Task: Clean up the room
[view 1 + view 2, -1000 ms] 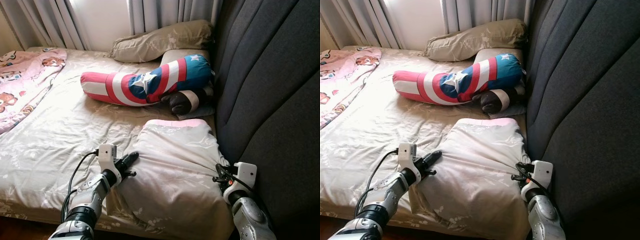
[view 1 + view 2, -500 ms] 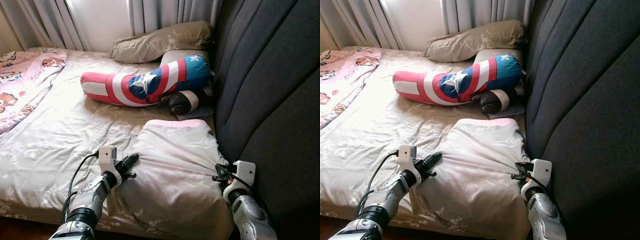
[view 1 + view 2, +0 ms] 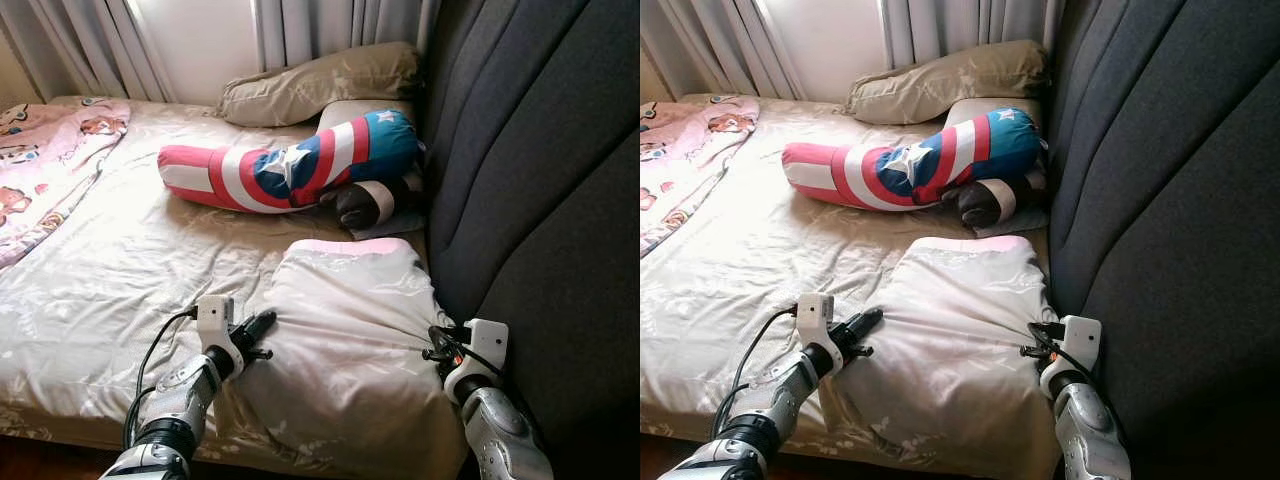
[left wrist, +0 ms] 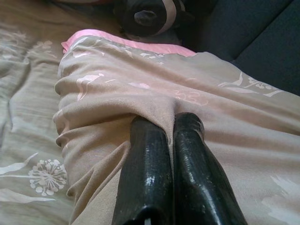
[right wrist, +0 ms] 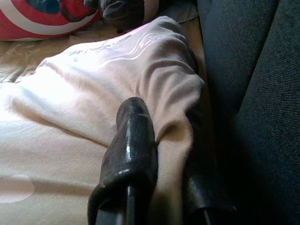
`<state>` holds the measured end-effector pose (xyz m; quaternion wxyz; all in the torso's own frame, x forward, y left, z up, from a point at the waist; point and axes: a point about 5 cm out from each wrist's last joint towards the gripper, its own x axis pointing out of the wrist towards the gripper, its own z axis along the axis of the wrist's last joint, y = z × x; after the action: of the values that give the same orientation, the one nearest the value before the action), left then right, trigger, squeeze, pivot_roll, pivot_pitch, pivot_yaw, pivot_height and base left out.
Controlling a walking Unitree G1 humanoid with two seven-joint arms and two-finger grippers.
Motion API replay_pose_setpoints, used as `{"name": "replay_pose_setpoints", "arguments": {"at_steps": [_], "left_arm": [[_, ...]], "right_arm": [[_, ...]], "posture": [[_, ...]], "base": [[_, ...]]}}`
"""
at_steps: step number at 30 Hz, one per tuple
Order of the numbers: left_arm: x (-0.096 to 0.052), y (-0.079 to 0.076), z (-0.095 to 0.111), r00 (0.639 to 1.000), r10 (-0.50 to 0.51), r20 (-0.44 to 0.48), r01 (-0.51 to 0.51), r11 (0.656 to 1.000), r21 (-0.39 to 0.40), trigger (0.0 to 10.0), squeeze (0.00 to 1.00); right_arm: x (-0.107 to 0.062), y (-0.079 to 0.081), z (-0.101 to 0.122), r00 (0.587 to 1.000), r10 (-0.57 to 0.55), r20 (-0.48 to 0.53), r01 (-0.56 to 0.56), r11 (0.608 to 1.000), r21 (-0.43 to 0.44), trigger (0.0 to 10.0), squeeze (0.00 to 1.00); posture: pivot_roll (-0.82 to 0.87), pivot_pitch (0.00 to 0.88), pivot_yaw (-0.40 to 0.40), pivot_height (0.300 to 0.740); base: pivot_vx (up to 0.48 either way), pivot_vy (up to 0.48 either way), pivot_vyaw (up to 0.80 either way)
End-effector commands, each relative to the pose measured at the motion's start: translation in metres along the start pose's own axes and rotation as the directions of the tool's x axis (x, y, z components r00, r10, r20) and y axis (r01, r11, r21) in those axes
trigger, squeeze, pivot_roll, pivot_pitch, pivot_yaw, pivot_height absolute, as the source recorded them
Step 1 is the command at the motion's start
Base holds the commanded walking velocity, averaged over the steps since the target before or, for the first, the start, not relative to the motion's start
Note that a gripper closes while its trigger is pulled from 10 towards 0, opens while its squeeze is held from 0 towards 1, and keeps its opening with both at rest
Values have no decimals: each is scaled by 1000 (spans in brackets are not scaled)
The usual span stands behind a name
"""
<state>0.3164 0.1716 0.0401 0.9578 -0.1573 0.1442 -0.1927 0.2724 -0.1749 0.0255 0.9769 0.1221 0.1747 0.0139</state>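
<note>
Bed (image 3: 100, 270), beige floral sheet, set against a dark grey padded headboard (image 3: 540, 150). Pink cartoon-print blanket (image 3: 40, 170) lies along the far left edge.

Pillow (image 3: 345, 340): beige floral case with pink trim showing at its far edge, bulky, creased where pinched. Lies at the near right corner of the bed, its right side against the headboard.

Beyond it: red-white-blue star bolster (image 3: 290, 170), a beige pillow (image 3: 320, 80) by the curtains, and a small dark plush (image 3: 365, 203) beside the headboard.

Left gripper (image 4: 166, 126): arm reaches in from the near edge, fingers closed on a fold at the pillow's left side.

Right gripper (image 5: 161, 140): wedged between pillow and headboard, fingers clamping the pillow's right edge.
</note>
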Motion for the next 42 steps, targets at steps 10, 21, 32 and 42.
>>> {"name": "replay_pose_setpoints", "arguments": {"at_steps": [10,21,32,42], "left_arm": [[7,-8,9,999,-35,34,33,999,40,10000,0],[8,-8,12,998,-36,44,34,999,41,10000,0],[18,-25,11,995,-91,48,90,996,29,10000,0],[20,-30,8,994,-107,32,106,993,44,10000,0]], "right_arm": [[3,-4,23,996,9,83,-5,999,-40,10000,0],[4,-4,24,996,1,86,3,999,-46,10000,0],[5,-8,25,996,-17,85,22,998,-54,10000,0],[6,-9,27,996,-20,86,24,998,-55,10000,0]], "posture": [[6,0,-41,740],[6,0,-42,740],[7,0,-45,740],[8,0,-46,740]], "base": [[0,0,0],[0,0,0],[0,0,0],[0,0,0]]}}
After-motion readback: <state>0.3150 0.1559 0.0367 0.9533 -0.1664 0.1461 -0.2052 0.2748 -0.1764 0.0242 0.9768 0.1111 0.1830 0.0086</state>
